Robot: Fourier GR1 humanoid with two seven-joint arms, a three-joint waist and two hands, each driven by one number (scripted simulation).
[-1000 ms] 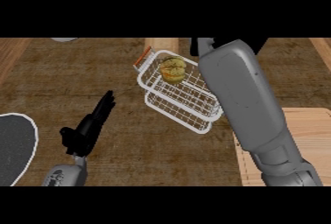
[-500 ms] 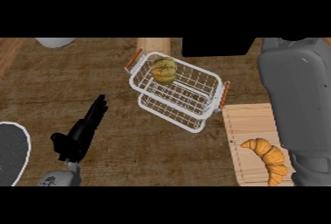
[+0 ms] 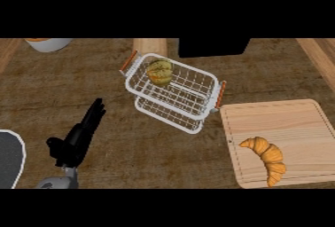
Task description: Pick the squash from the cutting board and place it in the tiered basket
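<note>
Fingers (image 3: 93, 116): straight and together, holding nothing, pointing away over the table (image 3: 78, 88). They belonged to the left hand (image 3: 73, 141), which rested open at the lower left of the head view. Right hand: not seen in the view, so its fingers could not be told.

Squash (image 3: 159, 72): yellow-green, lying in the upper tier of the tiered basket (image 3: 175, 94), at its far left corner, clear of any hand.

Tiered basket: white wire, orange handles at each end, set askew on the table between the left hand and the cutting board (image 3: 282, 141); its near right corner stood just beside the board's far left corner.

Cutting board: pale wood, at the right. It carried a croissant (image 3: 267, 158) near its front left part and no squash.

Other items: a grey plate (image 3: 9, 159) with a white rim at the left edge; a pale bowl (image 3: 48, 43) at the far left; a black block (image 3: 214, 47) beyond the basket.

Judgement on the step: the placing looked complete, with the squash settled inside the wire walls. What remained was likely only to keep both hands clear. Doing that well would mean holding the left hand where it lay, well apart from the basket, and bringing nothing past the handles, since a knock to the light wire frame could tip it or roll the squash out of its corner. The croissant needed no handling.
</note>
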